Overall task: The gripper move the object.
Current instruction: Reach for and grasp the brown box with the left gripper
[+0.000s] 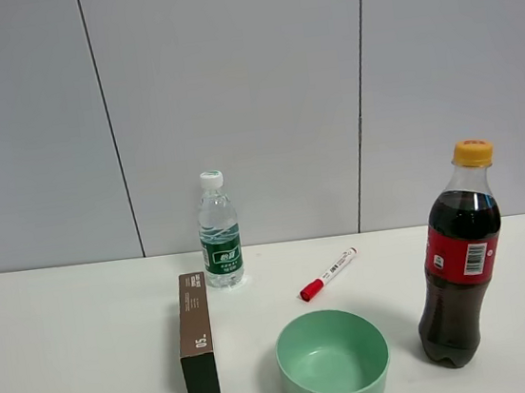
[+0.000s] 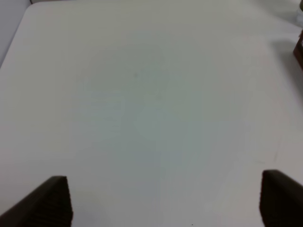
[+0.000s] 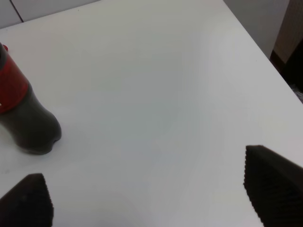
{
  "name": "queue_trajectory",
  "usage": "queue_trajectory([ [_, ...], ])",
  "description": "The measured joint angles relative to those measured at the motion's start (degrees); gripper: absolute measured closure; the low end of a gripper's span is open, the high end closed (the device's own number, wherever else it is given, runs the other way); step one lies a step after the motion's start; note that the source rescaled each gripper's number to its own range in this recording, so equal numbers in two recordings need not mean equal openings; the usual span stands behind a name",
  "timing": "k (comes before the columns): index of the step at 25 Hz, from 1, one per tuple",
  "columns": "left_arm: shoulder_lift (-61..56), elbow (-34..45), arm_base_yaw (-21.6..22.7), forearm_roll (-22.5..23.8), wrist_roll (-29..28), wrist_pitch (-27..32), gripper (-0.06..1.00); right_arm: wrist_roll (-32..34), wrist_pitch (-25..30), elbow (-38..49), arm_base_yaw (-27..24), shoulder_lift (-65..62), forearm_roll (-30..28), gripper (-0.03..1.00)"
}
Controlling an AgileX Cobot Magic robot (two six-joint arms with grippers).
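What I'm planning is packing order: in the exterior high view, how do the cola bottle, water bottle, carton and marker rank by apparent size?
1. cola bottle, nearer the camera.
2. carton and water bottle: alike, unsure.
3. marker.

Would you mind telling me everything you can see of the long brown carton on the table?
The brown carton is a long, narrow, cardboard-looking box, dark brown with white print and "05" on its top face. It lies flat and closed on the white table, its far end close beside the water bottle; whether they touch is unclear.
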Motion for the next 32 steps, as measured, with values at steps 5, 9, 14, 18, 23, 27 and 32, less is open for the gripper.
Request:
queue_trajectory([
  [5, 0.0, 0.0, 0.0, 0.0, 0.0, 0.0, 0.0, 0.0, 0.0, 0.0, 0.0, 0.0, 0.0, -0.03],
  [9, 0.0, 0.0, 0.0, 0.0, 0.0, 0.0, 0.0, 0.0, 0.0, 0.0, 0.0, 0.0, 0.0, -0.03],
  [14, 0.0, 0.0, 0.0, 0.0, 0.0, 0.0, 0.0, 0.0, 0.0, 0.0, 0.0, 0.0, 0.0, -0.03],
  [18, 0.0, 0.0, 0.0, 0.0, 0.0, 0.0, 0.0, 0.0, 0.0, 0.0, 0.0, 0.0, 0.0, -0.03],
  [23, 0.0, 0.0, 0.0, 0.0, 0.0, 0.0, 0.0, 0.0, 0.0, 0.0, 0.0, 0.0, 0.0, -0.03],
  [27, 0.0, 0.0, 0.0, 0.0, 0.0, 0.0, 0.0, 0.0, 0.0, 0.0, 0.0, 0.0, 0.0, -0.03],
  [32, 0.0, 0.0, 0.0, 0.0, 0.0, 0.0, 0.0, 0.0, 0.0, 0.0, 0.0, 0.0, 0.0, -0.03],
])
